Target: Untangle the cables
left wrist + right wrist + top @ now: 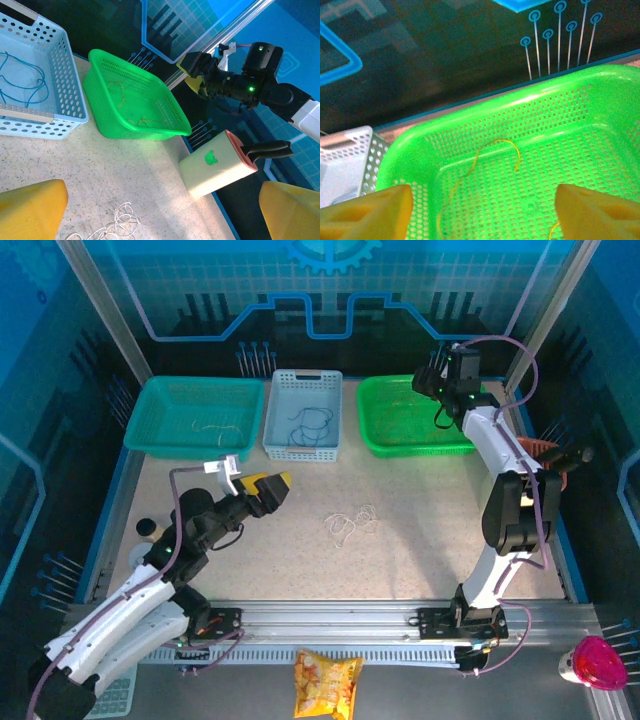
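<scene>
1. Edges: the speckled beige surface (420,540) runs to a silver ribbed rail (340,620) at its near edge and to transparent blue-printed panels on the other sides.
2. Along the far edge three containers stand side by side: a teal perforated plastic basket (150,425), a pale blue perforated plastic basket (303,380) and a bright green perforated plastic basket (372,420).
3. A white block with a salmon-pink top and black handles (217,167) sits at the right edge, just beside the green basket.
4. Open room: the middle of the surface, between the two arms, carries the loose cream-white wires (350,523), which lie well apart from the baskets.
5. The left gripper (275,490) hovers near those wires. Its yellow fingers (30,205) are spread wide, holding and touching nothing.
6. The right gripper (484,200) hangs over the green basket. Its yellow fingers (370,212) are spread wide with nothing between them.
7. Cables: a tan-yellow wire (490,150) lies curled on the green basket's floor, and a dark blue wire (310,425) lies looped in the pale blue basket. Thin pale strands (215,425) lie in the teal basket.
8. Markings: the white block bears a small green emblem (210,157), too blurred to read. An orange printed snack bag (327,685) lies in front of the rail, its print too small to read.
</scene>
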